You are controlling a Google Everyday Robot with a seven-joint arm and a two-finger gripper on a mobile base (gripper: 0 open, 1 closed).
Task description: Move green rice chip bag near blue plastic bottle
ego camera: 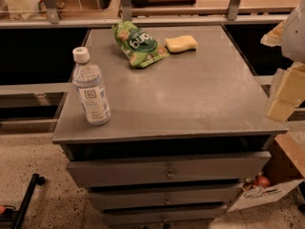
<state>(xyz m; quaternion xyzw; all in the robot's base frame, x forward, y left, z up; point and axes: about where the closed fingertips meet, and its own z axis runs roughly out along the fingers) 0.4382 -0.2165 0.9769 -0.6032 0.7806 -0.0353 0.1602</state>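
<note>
The green rice chip bag (138,44) lies flat at the back of the grey cabinet top (190,99), left of centre. The blue plastic bottle (90,87) stands upright with a white cap near the front left corner, well apart from the bag. My gripper (286,97) hangs at the right edge of the view, beside the cabinet's right side. It is above the surface, far from both the bag and the bottle, and holds nothing that I can see.
A yellow sponge (181,43) lies just right of the bag. The cabinet has several drawers (167,171) below. A metal railing (143,20) runs behind it. A cardboard box (267,194) sits on the floor at the right and a black pole (26,199) at the lower left.
</note>
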